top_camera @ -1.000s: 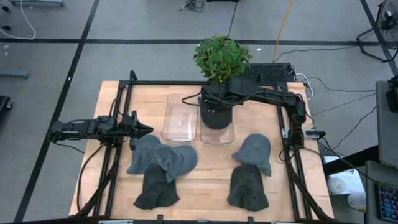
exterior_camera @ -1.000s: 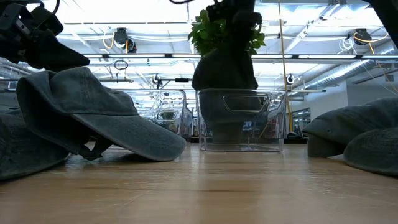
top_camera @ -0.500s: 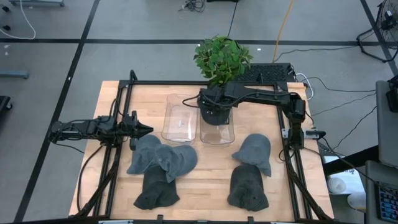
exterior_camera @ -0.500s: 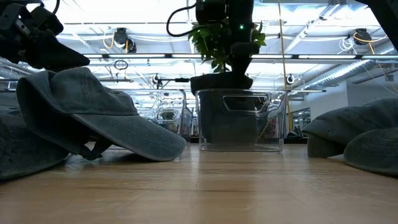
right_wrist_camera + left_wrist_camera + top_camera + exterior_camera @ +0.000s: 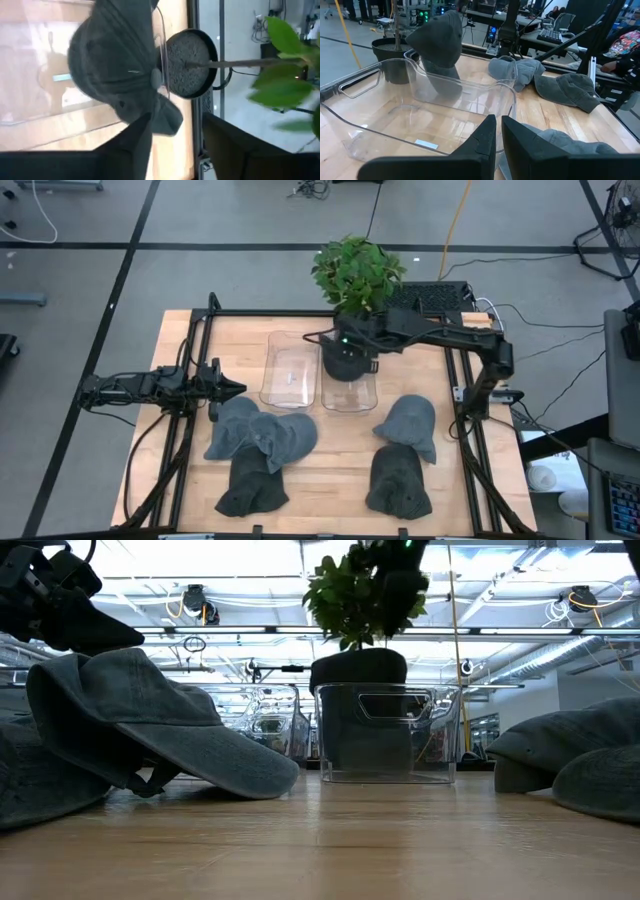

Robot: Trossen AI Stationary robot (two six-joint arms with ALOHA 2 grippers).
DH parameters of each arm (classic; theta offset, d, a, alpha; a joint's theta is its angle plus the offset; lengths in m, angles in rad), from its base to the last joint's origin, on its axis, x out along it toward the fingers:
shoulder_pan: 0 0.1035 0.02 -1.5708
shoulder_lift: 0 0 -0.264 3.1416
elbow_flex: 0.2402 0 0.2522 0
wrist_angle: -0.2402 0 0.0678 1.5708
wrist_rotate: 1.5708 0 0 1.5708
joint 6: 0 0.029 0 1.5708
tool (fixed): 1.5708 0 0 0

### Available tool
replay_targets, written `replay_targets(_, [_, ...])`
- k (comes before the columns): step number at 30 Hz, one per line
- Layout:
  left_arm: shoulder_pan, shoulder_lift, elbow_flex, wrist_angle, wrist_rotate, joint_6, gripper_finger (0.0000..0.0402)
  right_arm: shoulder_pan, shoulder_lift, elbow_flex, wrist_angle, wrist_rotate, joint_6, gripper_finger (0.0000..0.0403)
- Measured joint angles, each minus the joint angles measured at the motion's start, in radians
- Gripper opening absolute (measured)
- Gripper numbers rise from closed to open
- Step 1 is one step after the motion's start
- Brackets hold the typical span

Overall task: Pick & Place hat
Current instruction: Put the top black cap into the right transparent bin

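Hat: dark grey cloth cap [image 5: 347,365] sits in the clear plastic bin [image 5: 350,397] nearest the potted green plant [image 5: 357,272], crown poking above the rim.
Right tool [image 5: 345,348]: just above that cap, fingers parted, holding nothing.
Left tool [image 5: 225,389]: closed, empty, well away from the plant, at the tabletop's edge.
Risk: the cap, resting high against the bin wall, may tip out; a rising finger could snag its cloth.
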Motion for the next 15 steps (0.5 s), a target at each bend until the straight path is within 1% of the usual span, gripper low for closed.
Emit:
replay_targets(2, [0.000,0.000,0.000,0.000,0.000,0.000,0.0035,0.019,-0.014,0.000,-0.004,-0.016,0.056,0.0190])
replay_targets(4, [0.000,0.000,0.000,0.000,0.000,0.000,0.0035,0.031,-0.026,0.000,0.005,-0.081,0.114,0.0201])
replay_targets(7, [0.000,0.000,0.000,0.000,0.000,0.000,0.0035,0.048,-0.031,0.000,0.023,-0.199,0.190,0.0199])
replay_targets(8, [0.000,0.000,0.000,0.000,0.000,0.000,0.0035,0.055,-0.029,0.000,0.037,-0.227,0.200,0.0191])
replay_targets(10, [0.000,0.000,0.000,0.000,0.000,0.000,0.0035,0.067,-0.026,0.000,0.065,-0.246,0.194,0.0164])
replay_targets(12, [0.000,0.000,0.000,0.000,0.000,0.000,0.0035,0.076,-0.024,0.000,0.073,-0.254,0.178,0.0125])
replay_targets(15, [0.000,0.000,0.000,0.000,0.000,0.000,0.0035,0.079,-0.012,-0.008,0.075,-0.278,0.163,0.0054])
